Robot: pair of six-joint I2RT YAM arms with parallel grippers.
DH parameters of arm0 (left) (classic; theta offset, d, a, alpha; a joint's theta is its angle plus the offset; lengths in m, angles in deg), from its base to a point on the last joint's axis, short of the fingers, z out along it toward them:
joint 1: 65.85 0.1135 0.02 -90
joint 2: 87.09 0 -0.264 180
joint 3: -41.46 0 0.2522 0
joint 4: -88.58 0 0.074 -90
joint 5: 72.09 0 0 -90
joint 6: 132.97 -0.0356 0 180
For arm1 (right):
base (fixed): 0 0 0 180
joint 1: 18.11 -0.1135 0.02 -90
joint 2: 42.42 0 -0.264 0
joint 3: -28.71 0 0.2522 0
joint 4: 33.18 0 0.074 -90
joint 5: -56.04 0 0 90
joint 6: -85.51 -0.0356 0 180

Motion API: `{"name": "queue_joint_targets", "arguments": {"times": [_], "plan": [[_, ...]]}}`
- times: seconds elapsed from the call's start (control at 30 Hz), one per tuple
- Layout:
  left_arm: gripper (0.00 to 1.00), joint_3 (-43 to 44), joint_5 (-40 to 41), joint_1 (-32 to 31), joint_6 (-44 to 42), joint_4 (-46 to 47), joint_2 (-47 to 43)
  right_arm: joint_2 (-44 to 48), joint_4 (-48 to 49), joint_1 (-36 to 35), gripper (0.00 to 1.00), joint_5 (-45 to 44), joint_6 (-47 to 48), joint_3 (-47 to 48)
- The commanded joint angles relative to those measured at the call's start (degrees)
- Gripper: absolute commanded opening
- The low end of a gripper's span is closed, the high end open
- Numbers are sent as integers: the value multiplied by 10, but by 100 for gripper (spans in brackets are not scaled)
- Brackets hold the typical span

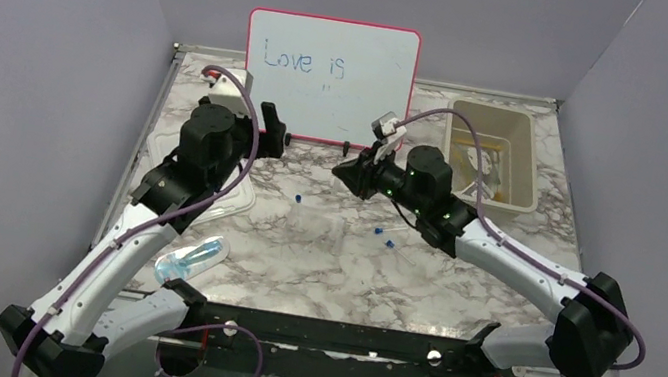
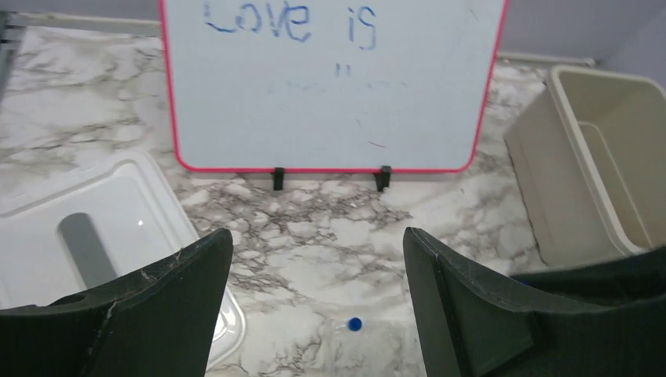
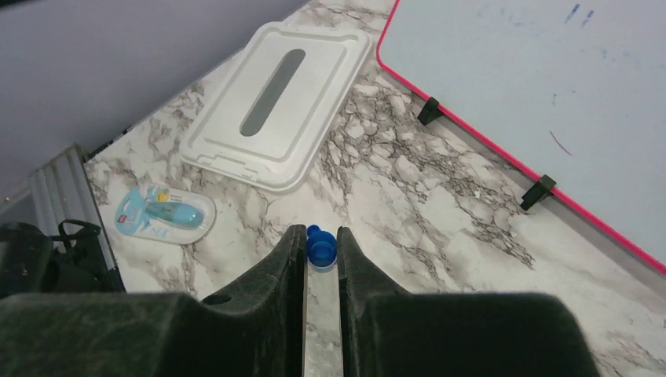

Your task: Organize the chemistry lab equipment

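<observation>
My right gripper (image 3: 321, 236) is shut on a small clear tube with a blue cap (image 3: 321, 248) and holds it above the marble table, in front of the whiteboard; it also shows in the top view (image 1: 349, 172). My left gripper (image 2: 318, 239) is open and empty, above the table (image 1: 266, 127). A tiny blue-capped piece (image 2: 355, 323) lies below and between its fingers. Three blue-capped pieces (image 1: 296, 199) (image 1: 376, 230) (image 1: 389, 244) lie mid-table. A clear packet with a blue item (image 1: 192, 257) (image 3: 165, 214) lies at the near left.
The red-framed whiteboard (image 1: 327, 76) stands at the back centre. The beige bin (image 1: 516, 162) at the back right holds some yellowish items. Its lid (image 1: 233, 195) (image 3: 275, 102) lies flat at the left, partly under my left arm.
</observation>
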Motion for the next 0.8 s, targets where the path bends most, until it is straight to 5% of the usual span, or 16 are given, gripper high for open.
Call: {"name": "queue_joint_targets", "arguments": {"times": [0.0,0.5,0.77], "plan": [[82,26,185,-1,25,-23,0,-27,112,-48,18,-50,74,-25],[83,-19,190,0,46,-21,5,-141,315,-113,17,-151,96,-93],[83,-24,186,0,43,-21,9,-186,384,-113,17,-127,97,-110]]}}
